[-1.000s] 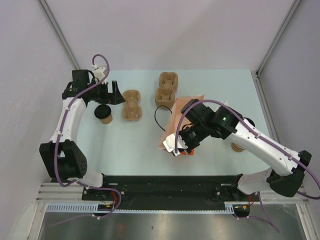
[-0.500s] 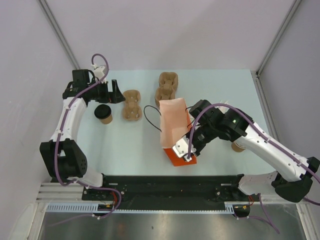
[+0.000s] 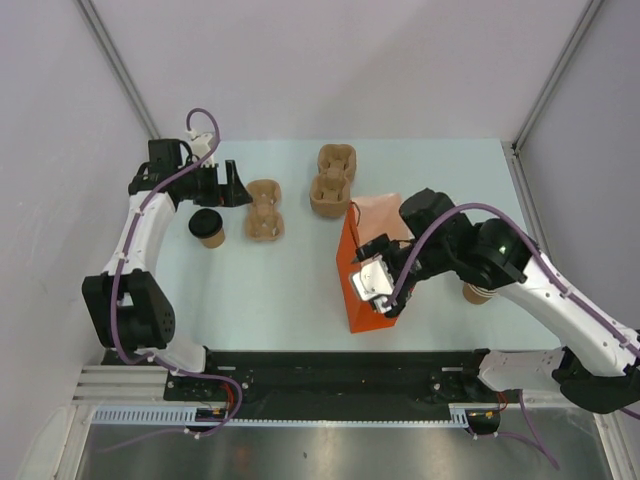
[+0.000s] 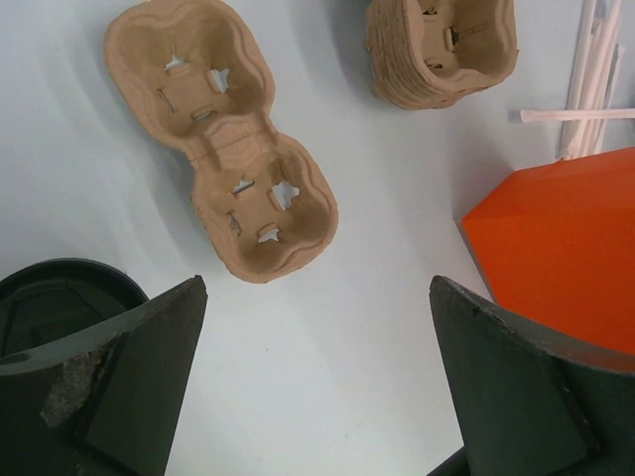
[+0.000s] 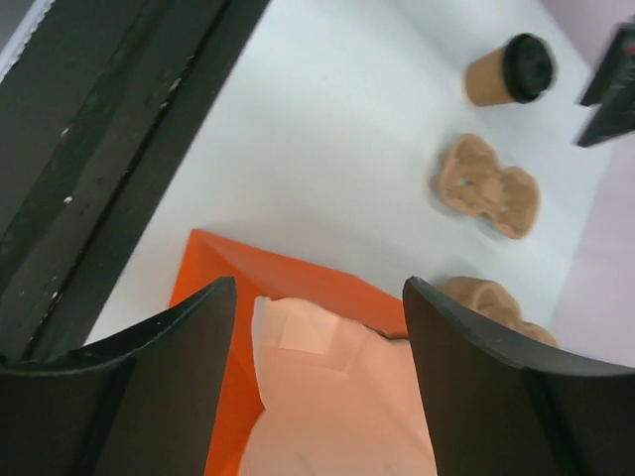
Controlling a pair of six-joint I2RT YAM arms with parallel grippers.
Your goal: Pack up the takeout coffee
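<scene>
The orange bag (image 3: 352, 295) stands by the table's (image 3: 280, 290) near edge, ready for the coffee (image 3: 207, 228). The left gripper (image 3: 220, 192) and right gripper (image 5: 319, 297) are both open.

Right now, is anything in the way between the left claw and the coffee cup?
No, nothing visible. The open left claw hangs just behind the lidded coffee cup, with only bare table between them. The empty carrier lies off to the cup's right.

Pale blue table (image 3: 260, 295) — plain grey walls (image 3: 350, 65)
</scene>
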